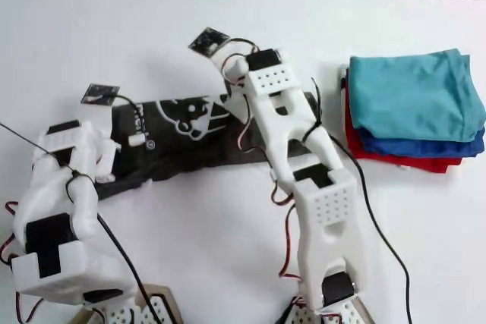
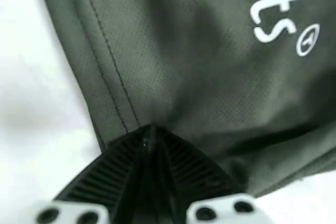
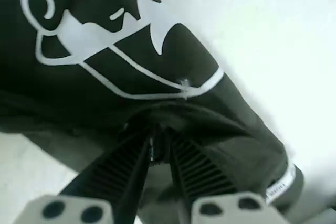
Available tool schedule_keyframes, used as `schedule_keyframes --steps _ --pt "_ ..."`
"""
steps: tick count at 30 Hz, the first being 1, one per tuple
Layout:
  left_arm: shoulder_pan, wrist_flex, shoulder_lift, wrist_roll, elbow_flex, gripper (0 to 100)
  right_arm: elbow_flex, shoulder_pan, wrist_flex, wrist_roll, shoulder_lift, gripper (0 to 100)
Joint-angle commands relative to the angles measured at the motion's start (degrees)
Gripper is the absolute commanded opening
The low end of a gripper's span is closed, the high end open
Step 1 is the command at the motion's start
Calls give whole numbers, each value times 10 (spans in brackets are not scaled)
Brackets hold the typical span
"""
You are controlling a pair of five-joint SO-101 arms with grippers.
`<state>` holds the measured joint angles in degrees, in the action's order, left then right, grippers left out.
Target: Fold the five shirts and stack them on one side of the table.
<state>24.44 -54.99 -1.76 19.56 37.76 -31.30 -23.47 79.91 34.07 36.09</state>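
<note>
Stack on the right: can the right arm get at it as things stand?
Likely not yet. The right gripper is shut on the black shirt; the stack lies beside that arm with bare table between, so the path looks free once it lets go.

Wearing white shells [image 1: 326, 210] with black servo blocks [image 1: 45, 237], trailing red and black cables [image 1: 285, 259], showing ribbed black fingers [image 2: 194, 171] at the left gripper [image 2: 149, 129], white screw-holed mounts [image 2: 220, 211] behind.

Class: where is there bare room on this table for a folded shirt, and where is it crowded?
Free: the white table beyond the black printed shirt, and the patch between the arms. Crowded: mid-table, where left gripper and right gripper pinch it; the teal, blue and red folded stack occupies the right.
</note>
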Motion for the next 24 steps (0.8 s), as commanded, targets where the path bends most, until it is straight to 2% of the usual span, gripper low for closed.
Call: schedule_keyframes --steps 1,6,12,20,24 --pt "-3 10 11 -3 1 26 -27 11 22 -5 -80 20" --pt "-3 10 11 -3 1 26 -19 26 23 -5 -125 19" --pt "-3 10 11 -4 1 26 36 15 45 -4 -91 19" --pt "-3 10 11 -4 2 26 40 -18 -73 -5 -8 19" --pt "-3 10 11 -4 2 26 39 -15 -77 -5 2 19"
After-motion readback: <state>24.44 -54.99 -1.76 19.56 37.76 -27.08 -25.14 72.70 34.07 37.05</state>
